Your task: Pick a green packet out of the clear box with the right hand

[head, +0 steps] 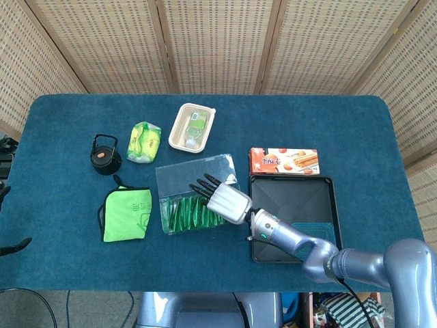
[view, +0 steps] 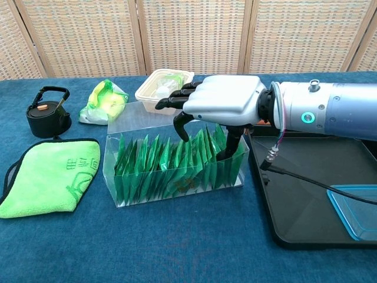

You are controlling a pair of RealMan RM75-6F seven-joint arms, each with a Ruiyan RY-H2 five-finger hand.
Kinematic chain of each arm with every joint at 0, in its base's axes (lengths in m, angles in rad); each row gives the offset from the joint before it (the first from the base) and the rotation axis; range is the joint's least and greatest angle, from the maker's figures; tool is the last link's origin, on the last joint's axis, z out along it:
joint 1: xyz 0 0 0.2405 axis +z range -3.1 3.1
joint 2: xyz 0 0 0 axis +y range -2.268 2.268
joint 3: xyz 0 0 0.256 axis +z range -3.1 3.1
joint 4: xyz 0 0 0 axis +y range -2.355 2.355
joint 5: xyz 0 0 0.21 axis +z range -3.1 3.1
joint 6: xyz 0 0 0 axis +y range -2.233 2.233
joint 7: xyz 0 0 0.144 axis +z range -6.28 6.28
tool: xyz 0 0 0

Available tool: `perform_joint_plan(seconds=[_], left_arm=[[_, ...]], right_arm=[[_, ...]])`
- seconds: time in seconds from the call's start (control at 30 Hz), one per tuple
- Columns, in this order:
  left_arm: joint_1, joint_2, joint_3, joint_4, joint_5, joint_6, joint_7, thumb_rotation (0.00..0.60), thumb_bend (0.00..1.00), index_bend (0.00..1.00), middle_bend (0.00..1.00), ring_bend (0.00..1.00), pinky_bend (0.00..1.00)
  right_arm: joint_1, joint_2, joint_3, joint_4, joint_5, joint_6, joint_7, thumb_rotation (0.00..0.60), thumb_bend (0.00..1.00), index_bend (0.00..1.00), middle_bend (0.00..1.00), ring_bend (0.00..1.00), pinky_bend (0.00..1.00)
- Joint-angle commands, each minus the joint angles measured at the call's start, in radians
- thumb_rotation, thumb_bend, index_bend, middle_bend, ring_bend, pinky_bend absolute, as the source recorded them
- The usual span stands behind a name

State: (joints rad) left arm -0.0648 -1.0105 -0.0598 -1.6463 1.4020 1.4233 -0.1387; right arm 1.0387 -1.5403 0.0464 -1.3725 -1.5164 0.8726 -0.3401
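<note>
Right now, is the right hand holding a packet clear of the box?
No. The right hand reaches into the clear box; the green packets sit inside.

Place: staged robot test setup, likely a lab | Backdrop: woven folding screen (head: pixel 218 44) panels across the top of the frame | Surface: worktop (head: pixel 355 123) covered in blue cloth | Contents: assorted props spread out, such as a small black kettle (head: pixel 105 154) at left and a black tray (head: pixel 300 198) at right

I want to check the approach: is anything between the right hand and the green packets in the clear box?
Nothing visible blocks it. The clear box is open on top, and the right hand hangs directly over the green packets, its fingers reaching down among them.
</note>
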Motion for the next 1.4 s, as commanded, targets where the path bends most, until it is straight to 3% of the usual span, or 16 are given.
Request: perform_joint_plan(seconds=[0.03, 0.3, 0.53, 0.87, 1.4], left_arm=[[0.000, 0.000, 0.000, 0.000, 0.000, 0.000, 0.001, 0.600, 0.13, 0.00, 0.00, 0.00, 0.00], [-0.001, 0.000, 0.000, 0.001, -0.002, -0.002, 0.000, 0.600, 0.13, 0.00, 0.00, 0.00, 0.00], [-0.002, 0.000, 0.001, 0.003, -0.004, -0.006, -0.004, 0.600, 0.13, 0.00, 0.00, 0.00, 0.00], [-0.004, -0.001, 0.002, 0.001, -0.002, -0.008, -0.002, 0.600, 0.13, 0.00, 0.00, 0.00, 0.00], [-0.003, 0.001, 0.002, 0.004, -0.002, -0.008, -0.010, 0.600, 0.13, 0.00, 0.00, 0.00, 0.00]], right_arm=[[-0.001, -0.011, 0.006, 0.008, 0.002, -0.003, 0.000, 0.600, 0.31, 0.43, 0.09, 0.00, 0.14], [-0.004, -0.055, 0.026, 0.041, 0.021, -0.014, -0.004, 0.600, 0.37, 0.45, 0.10, 0.00, 0.15], [-0.012, -0.070, 0.026, 0.061, 0.019, -0.017, 0.000, 0.600, 0.51, 0.47, 0.10, 0.00, 0.15], [-0.021, -0.079, 0.025, 0.077, 0.006, -0.012, 0.015, 0.600, 0.58, 0.52, 0.11, 0.00, 0.16], [-0.030, -0.111, 0.038, 0.103, 0.000, 0.001, 0.029, 0.600, 0.60, 0.62, 0.11, 0.00, 0.17]])
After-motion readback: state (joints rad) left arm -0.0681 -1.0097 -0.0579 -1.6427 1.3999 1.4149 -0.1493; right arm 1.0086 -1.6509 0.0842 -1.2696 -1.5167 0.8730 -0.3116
